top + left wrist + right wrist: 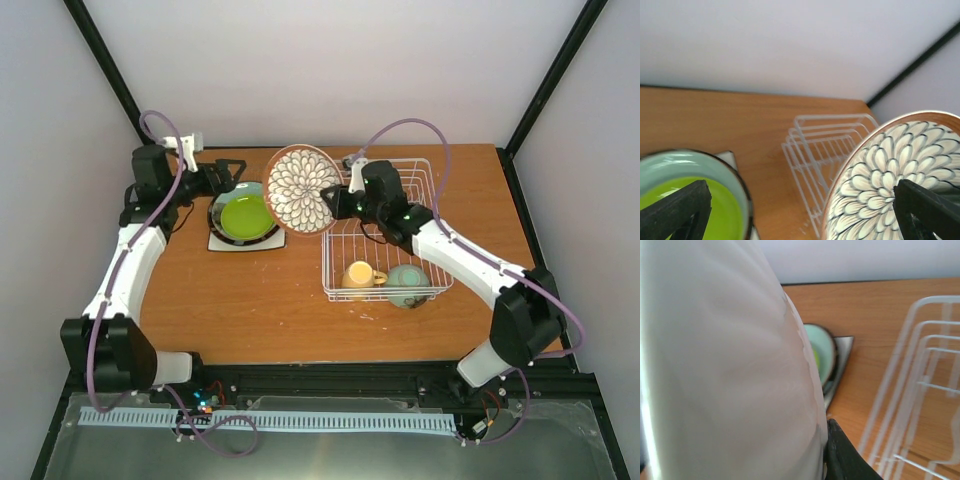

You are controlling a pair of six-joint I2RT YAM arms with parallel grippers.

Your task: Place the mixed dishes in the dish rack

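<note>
Two dishes sit in the dish rack (410,161), lower right of centre: one yellow mug (358,275) and one mint-green bowl (408,283). One white petal-patterned plate (302,190), upper centre, is clamped in the right gripper (335,200). The left gripper (228,173), jaws spread and empty, is beside one stack at upper left, with the lime green plate (245,217) on top and the square white plate (215,243) at the bottom.

Soft, even white light falls from above, and shadows on the desk (270,300) are faint. The overhead view is sharp. In the right wrist view, the petal-patterned plate (725,365) at 9 o'clock is washed-out and blurred. The dish rack (920,390) wires at 3 o'clock are soft.
</note>
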